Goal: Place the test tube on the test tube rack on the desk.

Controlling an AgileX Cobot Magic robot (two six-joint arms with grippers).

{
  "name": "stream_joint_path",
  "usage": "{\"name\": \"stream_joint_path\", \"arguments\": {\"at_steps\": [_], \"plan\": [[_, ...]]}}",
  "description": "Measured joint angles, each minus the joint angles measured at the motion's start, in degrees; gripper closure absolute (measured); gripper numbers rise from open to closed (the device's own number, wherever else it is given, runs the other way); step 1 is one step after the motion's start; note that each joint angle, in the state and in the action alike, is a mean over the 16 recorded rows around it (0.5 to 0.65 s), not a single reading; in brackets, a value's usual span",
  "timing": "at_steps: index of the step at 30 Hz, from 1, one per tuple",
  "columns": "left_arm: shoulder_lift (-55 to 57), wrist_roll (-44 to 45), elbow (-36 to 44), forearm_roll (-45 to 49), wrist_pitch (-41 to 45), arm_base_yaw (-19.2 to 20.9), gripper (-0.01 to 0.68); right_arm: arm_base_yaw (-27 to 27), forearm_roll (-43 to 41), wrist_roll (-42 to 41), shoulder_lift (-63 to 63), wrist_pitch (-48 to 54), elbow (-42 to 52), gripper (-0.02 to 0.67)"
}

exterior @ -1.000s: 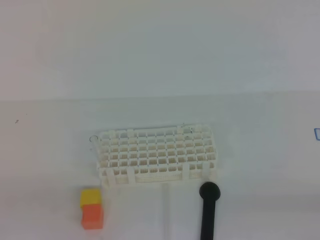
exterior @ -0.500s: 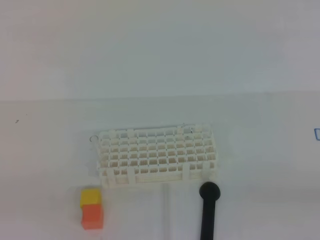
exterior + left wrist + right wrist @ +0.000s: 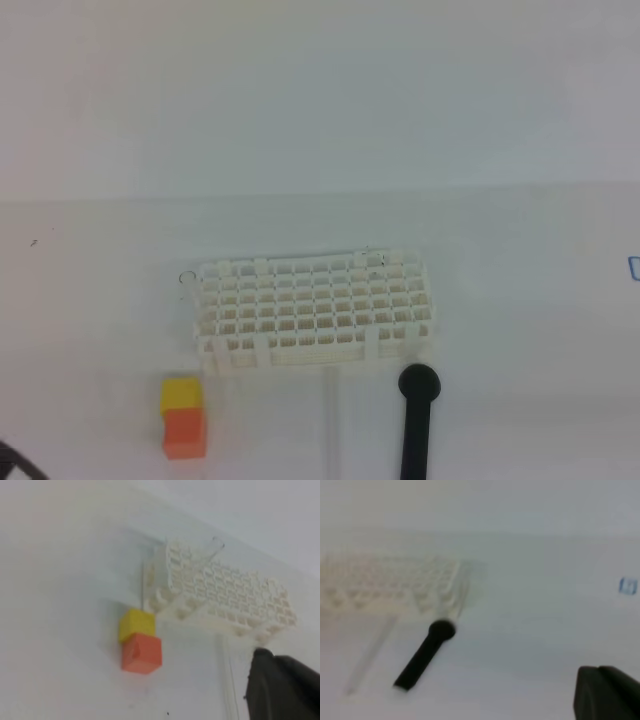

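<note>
A plain white desk (image 3: pixel 520 300) carries the white test tube rack (image 3: pixel 315 315) at its middle. The clear test tube (image 3: pixel 330 420) lies flat on the desk just in front of the rack, beside a black rod (image 3: pixel 417 420). Both grippers are closed on nothing: left gripper (image 3: pixel 285 690), right gripper (image 3: pixel 607 695).

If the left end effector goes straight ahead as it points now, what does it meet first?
Probably the white plastic lattice test tube rack, at its near right corner. The left end effector points up the white desk toward it; depth is unclear.
</note>
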Motion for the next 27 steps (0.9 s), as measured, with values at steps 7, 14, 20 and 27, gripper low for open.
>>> {"name": "stream_joint_path", "arguments": {"at_steps": [7,14,20,27], "plan": [[8.9,9.0,0.9,-13.8,1.0,0.0,0.674,0.0,5.0,-4.1,9.3,12.2,-4.7,0.650],[18.5,23.4,0.9,-29.0,2.3,0.0,0.674,0.0,9.1,-6.0,13.9,15.5,-6.3,0.650],[23.5,32.0,0.9,-37.2,2.5,0.0,0.674,0.0,14.4,-8.5,14.7,14.1,-6.4,0.650],[27.0,42.4,0.3,-44.0,2.2,0.0,0.674,0.0,18.9,-11.5,15.2,13.9,-6.4,0.650]]}}
